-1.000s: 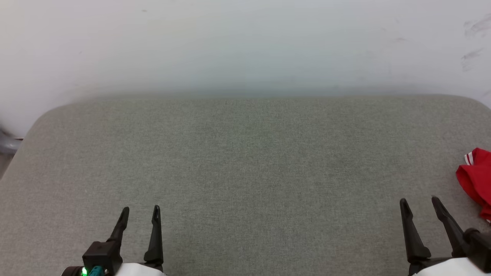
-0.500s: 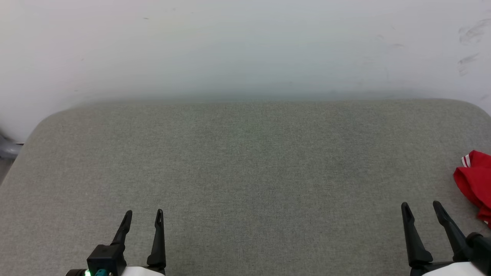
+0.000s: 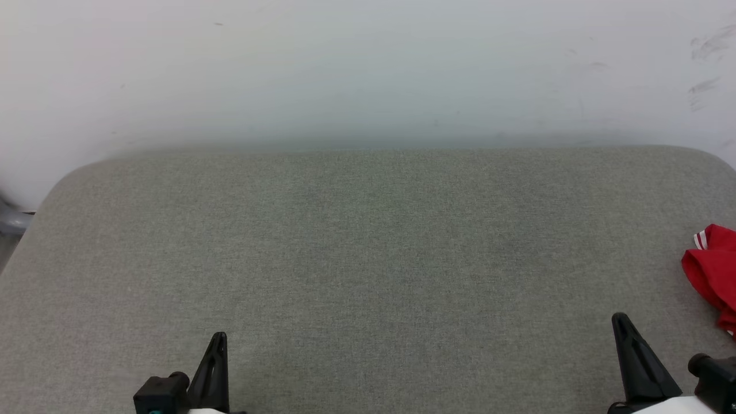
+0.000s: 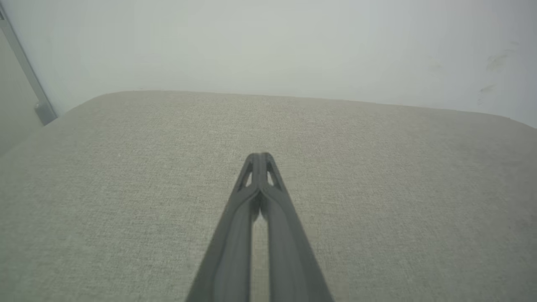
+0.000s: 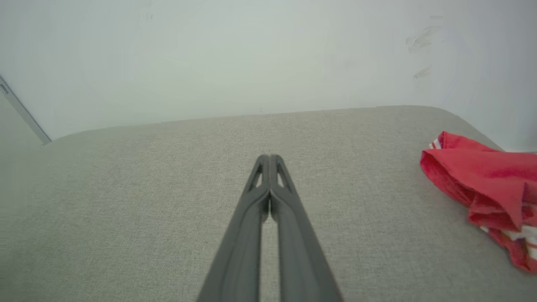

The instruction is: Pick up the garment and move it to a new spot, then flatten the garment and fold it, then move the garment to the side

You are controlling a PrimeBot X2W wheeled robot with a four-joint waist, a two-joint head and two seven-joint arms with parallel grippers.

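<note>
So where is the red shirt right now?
The red shirt lies bunched at the right edge of the head view, on the grey padded surface, just right of the shut right gripper and apart from it.

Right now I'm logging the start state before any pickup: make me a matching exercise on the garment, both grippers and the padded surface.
1 garment; 2 left gripper; 3 right gripper; 4 padded surface
A shut, far from the garment; B grey fabric, under everything; C bunched, red, at the right edge; D shut, nearer the garment
Pairs: 1-C, 2-A, 3-D, 4-B
</note>
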